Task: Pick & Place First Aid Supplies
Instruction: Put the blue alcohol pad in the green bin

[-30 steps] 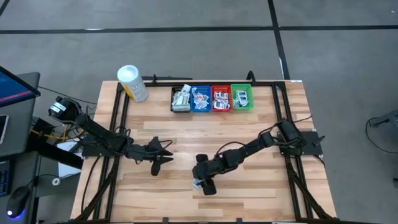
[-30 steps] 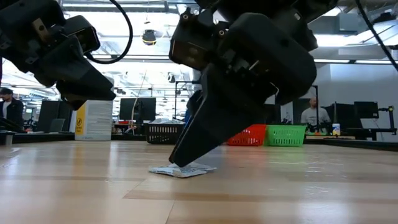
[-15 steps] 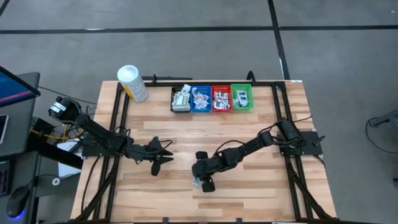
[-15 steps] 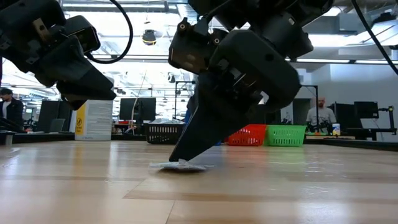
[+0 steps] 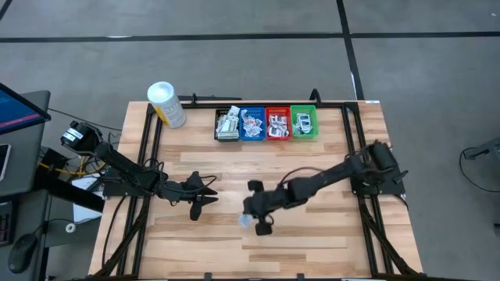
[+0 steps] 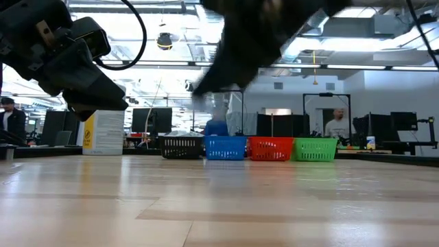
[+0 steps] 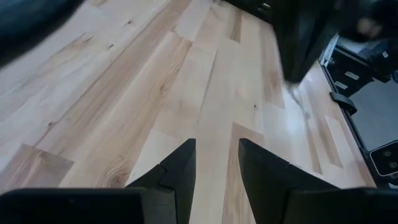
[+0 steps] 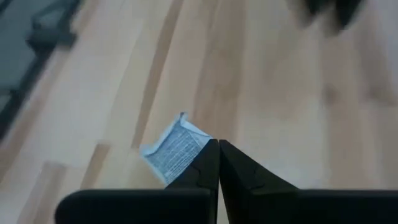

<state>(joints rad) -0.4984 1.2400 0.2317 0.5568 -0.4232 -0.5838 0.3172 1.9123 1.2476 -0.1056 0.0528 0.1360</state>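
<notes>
One first aid packet, small, flat and pale blue, hangs above the wooden table with my right gripper shut on it, near the table's middle. More packets fill the black, blue, red and green bins at the far edge. My left gripper hovers open left of centre, with nothing between its fingers. My right gripper pinches the packet by one edge between its two fingertips. Most of the packet sticks out to one side of the fingers. The fingers slant down from the table's right. The packet is lifted clear of the table.
A white cylindrical tub with a yellow label stands at the far left. Black rails run along the table's left and right sides. Bare wood lies between the bins and the grippers.
My right gripper has shut on the packet that lay on the table and has risen with it. The packet has gone from flat on the wood to lifted clear. The right arm has risen higher over the table's right side.
</notes>
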